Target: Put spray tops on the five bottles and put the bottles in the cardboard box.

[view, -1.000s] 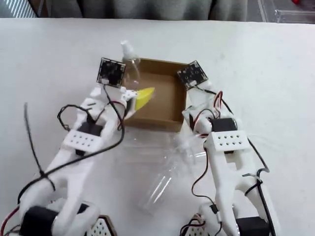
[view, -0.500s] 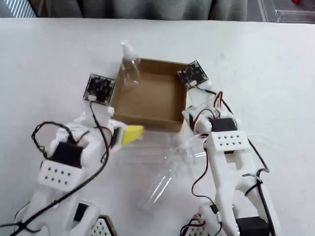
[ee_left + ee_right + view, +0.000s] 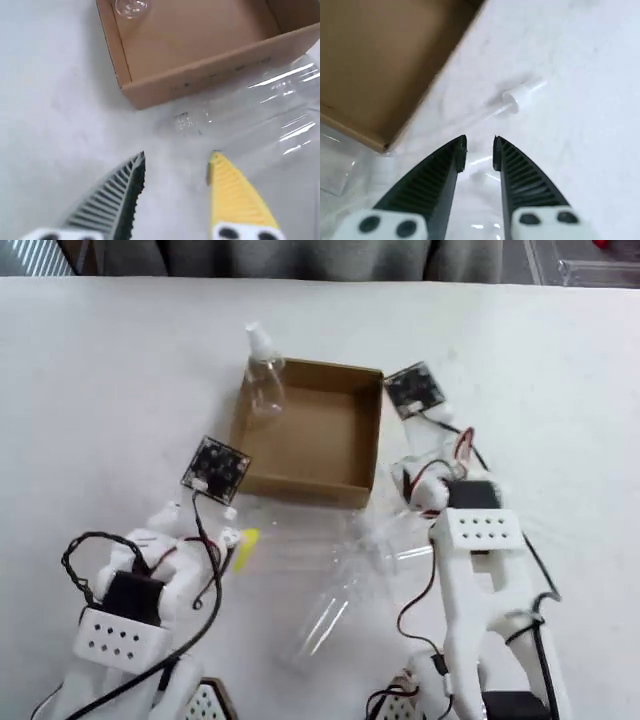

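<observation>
Facing the cardboard box, left gripper hangs just short, jaws apart.

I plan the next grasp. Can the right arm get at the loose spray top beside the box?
Probably yes. The spray top lies on the table just ahead of the right gripper, with nothing between; its narrowly parted jaws would need opening wider.

The left gripper, yellow and grey fingered, has drawn back from the brown cardboard box toward the white table's near edge. The right gripper seems to have edged sideways, away from the box.
</observation>
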You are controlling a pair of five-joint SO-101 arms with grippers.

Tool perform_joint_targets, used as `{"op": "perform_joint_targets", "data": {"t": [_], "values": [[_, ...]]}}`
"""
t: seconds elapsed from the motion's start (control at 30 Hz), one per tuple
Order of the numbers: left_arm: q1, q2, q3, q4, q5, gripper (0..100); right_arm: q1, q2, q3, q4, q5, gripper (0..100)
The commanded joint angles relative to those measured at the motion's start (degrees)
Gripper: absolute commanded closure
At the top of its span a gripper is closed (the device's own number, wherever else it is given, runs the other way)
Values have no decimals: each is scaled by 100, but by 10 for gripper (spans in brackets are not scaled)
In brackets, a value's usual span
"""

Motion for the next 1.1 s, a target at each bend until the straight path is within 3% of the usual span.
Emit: {"op": "perform_joint_targets", "data": {"t": [0.0,0.17,0.3,0.5,0.73,0.97,1.07], "values": [[48,-119,79,-396,-193,898,514,-444,-888,1516,-44,933],[48,-119,281,-747,-193,897,1640,-857,-870,2800,9,980],[48,-92,308,-835,-185,898,2466,-1138,-308,2897,273,975],[48,-92,308,-809,-193,898,3055,-1569,1055,3037,888,975],[48,-92,308,-800,-202,899,3837,-2167,2242,2668,1565,975],[48,-119,237,-589,-211,899,4400,-2580,3402,998,1336,975],[57,-119,-53,-237,-211,916,4620,-2624,3473,910,1354,974]]}}
